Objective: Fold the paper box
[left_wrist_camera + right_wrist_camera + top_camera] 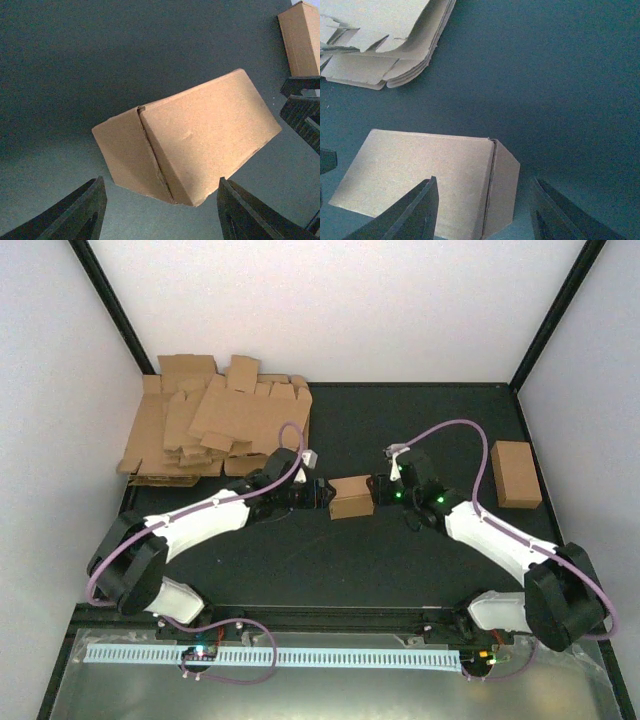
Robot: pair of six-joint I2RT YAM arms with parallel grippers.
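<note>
The paper box (351,497) lies in the middle of the black table as a closed brown carton with its end flaps tucked in. My left gripper (322,493) is at its left end and my right gripper (378,490) at its right end. In the left wrist view the paper box (195,140) sits tilted, and the left gripper (161,182) stands open, its fingers either side of the near corner with gaps showing. In the right wrist view the box's end (502,190) lies between the fingers of the open right gripper (484,182), clear of the right finger.
A heap of flat brown cardboard blanks (215,425) fills the back left corner; its edge shows in the right wrist view (380,45). A second smooth cardboard brick (516,474) lies at the right, also in the left wrist view (302,37). Black frame posts stand at the corners.
</note>
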